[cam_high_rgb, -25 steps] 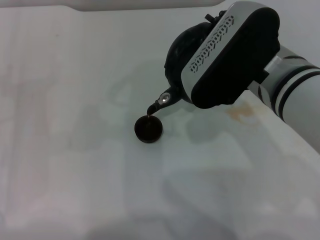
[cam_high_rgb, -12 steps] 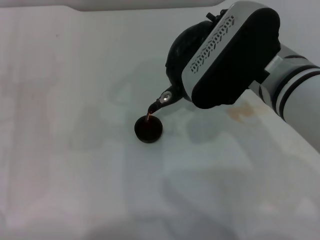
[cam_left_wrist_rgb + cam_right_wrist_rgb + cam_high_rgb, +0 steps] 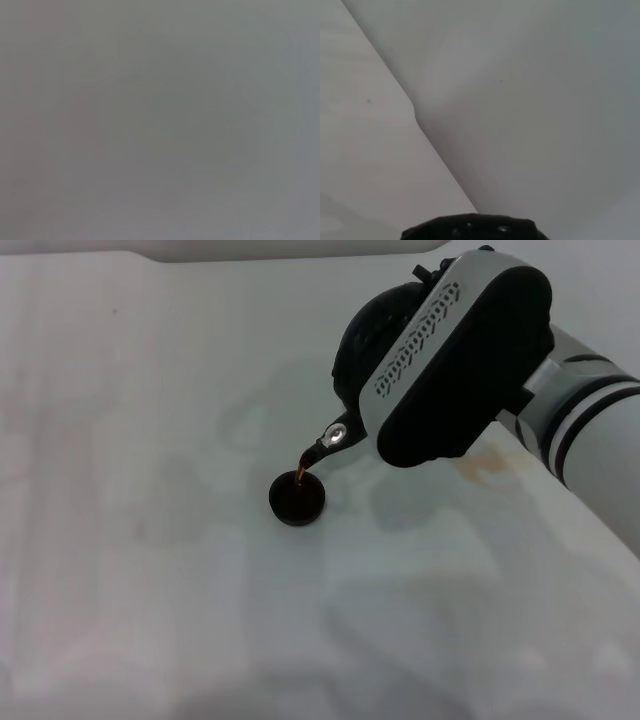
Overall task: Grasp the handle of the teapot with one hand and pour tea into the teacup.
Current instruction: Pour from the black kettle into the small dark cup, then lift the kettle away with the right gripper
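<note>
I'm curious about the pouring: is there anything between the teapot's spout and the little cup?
Only a thin brown stream of tea, running from the spout into the cup. The head view shows it.

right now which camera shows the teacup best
The head view. There the teacup sits in full sight on the white table, just under the tilted teapot's spout, with a thin stream of tea falling into it. The left wrist view is blank grey, and the right wrist view shows no cup.

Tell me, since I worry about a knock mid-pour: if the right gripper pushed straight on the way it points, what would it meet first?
Probably the teapot itself: the right gripper points into it from behind. Beyond lies bare table; depth is unclear.
</note>
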{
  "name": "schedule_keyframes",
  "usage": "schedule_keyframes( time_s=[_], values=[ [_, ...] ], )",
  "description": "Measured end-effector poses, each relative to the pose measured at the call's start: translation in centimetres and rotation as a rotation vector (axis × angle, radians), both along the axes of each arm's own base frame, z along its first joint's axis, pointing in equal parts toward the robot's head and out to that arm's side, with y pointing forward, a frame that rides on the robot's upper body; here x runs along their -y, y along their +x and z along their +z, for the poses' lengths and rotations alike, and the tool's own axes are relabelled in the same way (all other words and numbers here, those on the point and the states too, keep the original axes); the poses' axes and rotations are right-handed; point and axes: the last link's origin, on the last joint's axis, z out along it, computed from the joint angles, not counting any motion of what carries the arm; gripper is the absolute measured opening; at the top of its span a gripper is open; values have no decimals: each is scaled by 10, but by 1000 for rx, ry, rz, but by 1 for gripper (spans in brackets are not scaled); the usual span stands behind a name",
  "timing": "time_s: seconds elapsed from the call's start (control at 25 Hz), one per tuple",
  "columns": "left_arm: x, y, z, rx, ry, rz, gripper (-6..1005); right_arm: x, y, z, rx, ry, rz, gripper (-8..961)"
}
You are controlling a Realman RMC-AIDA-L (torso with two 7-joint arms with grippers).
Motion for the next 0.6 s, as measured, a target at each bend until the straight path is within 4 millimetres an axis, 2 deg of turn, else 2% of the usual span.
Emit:
schedule_keyframes(
  time_s=[0.6],
  values=[
    [0, 0, 0, 1, -2, 2, 877, 0, -1, 1, -6, 6, -1, 115]
  ],
)
